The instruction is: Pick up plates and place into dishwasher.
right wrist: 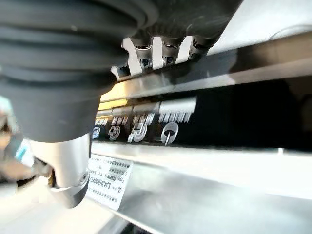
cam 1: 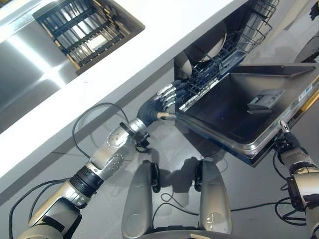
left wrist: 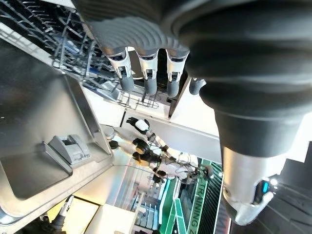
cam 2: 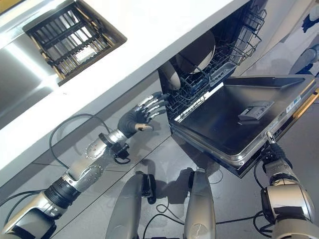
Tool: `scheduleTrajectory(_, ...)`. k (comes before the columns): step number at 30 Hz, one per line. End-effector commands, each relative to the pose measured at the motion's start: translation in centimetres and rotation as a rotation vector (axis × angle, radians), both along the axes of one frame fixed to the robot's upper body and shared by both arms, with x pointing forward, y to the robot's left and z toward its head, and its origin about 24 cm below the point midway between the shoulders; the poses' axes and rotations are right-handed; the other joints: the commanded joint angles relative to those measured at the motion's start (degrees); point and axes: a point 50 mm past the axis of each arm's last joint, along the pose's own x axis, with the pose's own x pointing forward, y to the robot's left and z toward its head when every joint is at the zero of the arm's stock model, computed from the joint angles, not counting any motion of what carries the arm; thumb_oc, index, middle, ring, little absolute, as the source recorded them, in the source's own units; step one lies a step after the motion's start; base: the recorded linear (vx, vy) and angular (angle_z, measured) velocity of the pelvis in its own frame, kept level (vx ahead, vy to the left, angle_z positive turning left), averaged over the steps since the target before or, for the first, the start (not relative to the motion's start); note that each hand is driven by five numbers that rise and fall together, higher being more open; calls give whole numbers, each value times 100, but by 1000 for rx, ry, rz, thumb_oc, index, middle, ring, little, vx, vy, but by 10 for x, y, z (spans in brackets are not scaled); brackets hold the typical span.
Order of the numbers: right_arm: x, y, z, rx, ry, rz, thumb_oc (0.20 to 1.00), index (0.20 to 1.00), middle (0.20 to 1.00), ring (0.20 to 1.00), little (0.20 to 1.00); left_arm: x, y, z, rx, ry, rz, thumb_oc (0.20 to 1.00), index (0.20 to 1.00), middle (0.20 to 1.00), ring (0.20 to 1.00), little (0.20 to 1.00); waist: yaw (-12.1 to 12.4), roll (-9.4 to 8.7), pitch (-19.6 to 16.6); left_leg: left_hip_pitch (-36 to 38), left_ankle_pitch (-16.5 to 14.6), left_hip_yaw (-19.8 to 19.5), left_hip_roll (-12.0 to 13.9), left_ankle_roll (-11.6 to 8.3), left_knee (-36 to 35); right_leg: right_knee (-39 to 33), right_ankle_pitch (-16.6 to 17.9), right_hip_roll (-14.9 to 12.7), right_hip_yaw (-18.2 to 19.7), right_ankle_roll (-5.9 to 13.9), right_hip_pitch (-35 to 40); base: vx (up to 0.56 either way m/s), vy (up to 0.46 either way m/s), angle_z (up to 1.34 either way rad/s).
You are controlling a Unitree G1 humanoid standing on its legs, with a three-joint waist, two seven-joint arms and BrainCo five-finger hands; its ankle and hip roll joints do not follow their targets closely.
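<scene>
Two pale plates (cam 1: 209,44) (cam 1: 185,65) stand upright in the dishwasher's dark wire lower rack (cam 2: 199,82), which sits inside the machine behind the lowered steel door (cam 1: 249,107). My left hand (cam 1: 163,101) hovers at the rack's near front corner, open, fingers (left wrist: 148,80) relaxed and holding nothing. The left wrist view looks past them at the rack (left wrist: 83,53) and the door (left wrist: 34,126). My right hand (cam 1: 286,135) is at the door's outer edge (right wrist: 219,73), tucked against its rim.
A white counter (cam 1: 149,50) runs above the dishwasher. It carries a steel sink (cam 1: 25,69) and a slatted dark drain insert (cam 1: 87,27). A detergent compartment (cam 1: 266,98) sits on the door's inner face. An upper wire rack (cam 1: 259,20) shows inside the machine.
</scene>
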Motion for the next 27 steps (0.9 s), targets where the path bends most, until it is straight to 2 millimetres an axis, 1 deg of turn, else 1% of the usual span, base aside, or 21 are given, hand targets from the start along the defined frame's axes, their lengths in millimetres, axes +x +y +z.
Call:
scheduleTrajectory(1,92,98,126,95,-805,504,1000,1000,1000,1000,1000,-10,-3,18,-33,-67,-109,1000,1000,1000,1000,1000,525,15,-39,317,-781,275,-333,722,53,-258,-35,168,-72,-352,173,43,-85,-10)
scheduleTrajectory(2,96,105,144,95,-865,535,1000,1000,1000,1000,1000,-10,0,20,-32,-61,-112,1000,1000,1000,1000,1000,559,-11,-68,309,-789,250,-328,709,88,-220,-46,156,-82,-346,170,34,-65,-14)
scheduleTrajectory(4,99,113,166,83,-924,564,1000,1000,1000,1000,1000,-11,2,19,-28,-54,-115,1000,1000,1000,1000,1000,599,-46,-109,308,-809,211,-328,692,136,-176,-67,141,-94,-338,178,-3,-58,-20)
scheduleTrajectory(5,101,116,180,70,-958,571,1000,1000,1000,1000,1000,-11,3,19,-26,-54,-119,1000,1000,1000,1000,1000,623,-76,-116,257,-657,226,-317,698,111,-228,70,108,-146,-386,151,-37,-45,-27)
scheduleTrajectory(7,102,121,208,83,-1025,575,1000,1000,1000,1000,1000,-12,5,18,-22,-52,-123,1000,1000,1000,1000,1000,678,-106,-155,267,-666,180,-317,674,151,-198,52,82,-173,-389,186,12,-37,-24)
scheduleTrajectory(10,102,121,230,83,-1081,575,1000,1000,1000,1000,1000,-12,8,17,-17,-44,-125,1000,1000,1000,1000,1000,746,-126,-202,300,-693,125,-323,649,183,-165,21,43,-208,-375,241,46,-23,-15)
scheduleTrajectory(13,102,123,245,74,-1094,574,1000,1000,1000,1000,1000,-13,8,14,0,-37,-135,1000,1000,1000,1000,1000,808,-139,-245,328,-703,83,-331,623,223,-148,2,9,-243,-379,310,44,-9,-30)
scheduleTrajectory(17,102,118,246,81,-1090,573,1000,1000,1000,1000,1000,-15,8,8,22,-30,-163,1000,1000,1000,1000,1000,848,-145,-298,397,-712,56,-335,603,213,-177,-19,-16,-282,-386,425,37,9,24)
scheduleTrajectory(20,103,112,238,75,-1045,554,1000,1000,1000,1000,1000,-16,7,4,63,-31,-170,1000,1000,1000,1000,1000,858,-145,-332,455,-717,45,-327,595,204,-191,-28,-32,-296,-386,498,34,14,58)
scheduleTrajectory(22,104,107,228,71,-1002,539,1000,1000,1000,1000,1000,-14,8,0,85,-20,-153,1000,1000,1000,1000,1000,856,-149,-357,499,-702,48,-313,589,164,-216,-29,-35,-300,-383,547,13,18,49)
scheduleTrajectory(24,104,100,211,65,-936,504,1000,1000,1000,1000,1000,-12,8,-5,80,14,-143,1000,1000,1000,1000,1000,844,-166,-396,596,-674,54,-290,584,66,-278,-25,-33,-308,-379,639,19,23,42)
scheduleTrajectory(27,103,90,179,46,-816,438,1000,1000,1000,1000,1000,-8,10,-18,76,60,-112,1000,1000,1000,1000,1000,833,-199,-479,832,-579,76,-259,574,-257,-532,26,-1,-335,-365,874,22,23,32)
